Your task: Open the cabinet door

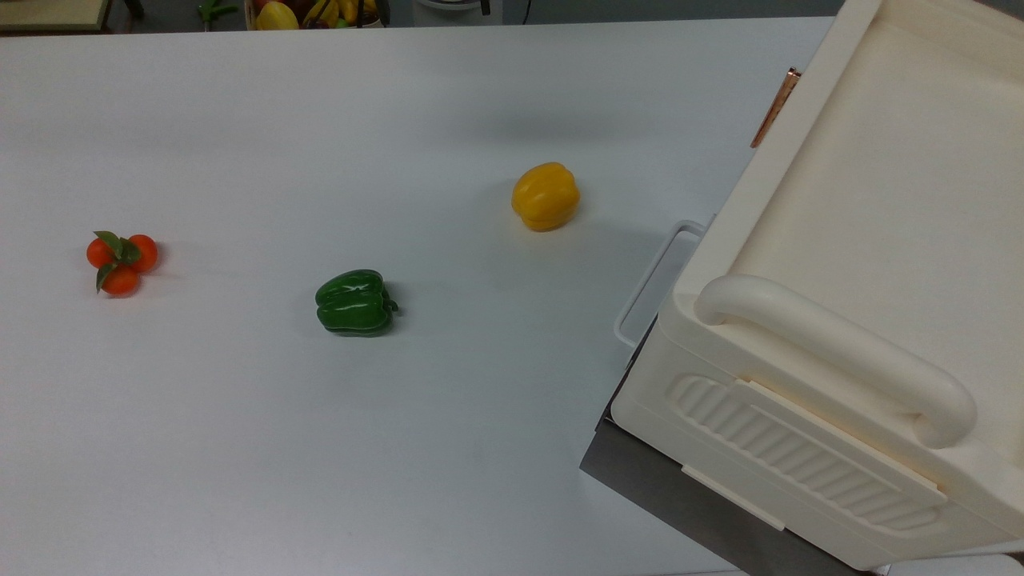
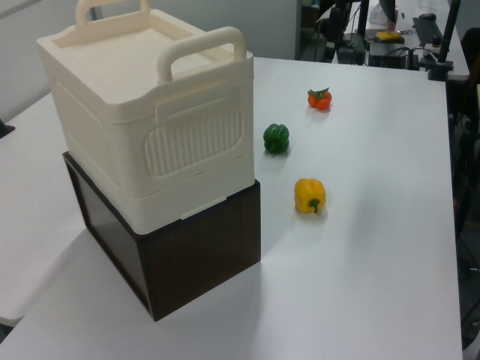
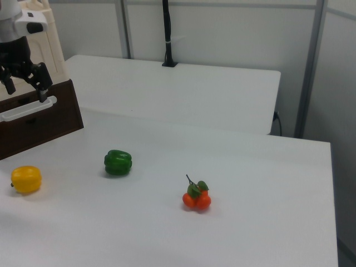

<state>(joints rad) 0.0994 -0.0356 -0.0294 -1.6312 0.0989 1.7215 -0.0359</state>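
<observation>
Cream cabinet door (image 3: 54, 53) stands upright at the right view's far left, on the front of the cream plastic cabinet (image 2: 150, 97) that sits on a dark brown box (image 2: 202, 255). The tool (image 3: 25, 89) hangs well away from that door, high above the table, and only overlaps it in the right view. Its two dark fingers (image 3: 42, 89) are spread well apart and nothing is between them. The finger toward the right view's right only lines up there with a white loop handle (image 3: 28, 108) on the box front; it does not touch it.

From the top view the door's slim copper bar handle (image 1: 774, 108) shows at the cabinet's front edge, far up the top view's right side, and the door looks closed flush. The white loop handle (image 1: 656, 280) juts out below it.

On the white table (image 1: 320, 448) lie a yellow bell pepper (image 1: 546, 196) nearest the cabinet, a green bell pepper (image 1: 355, 302) farther off, and a cluster of small tomatoes (image 1: 122, 262) well apart from both
</observation>
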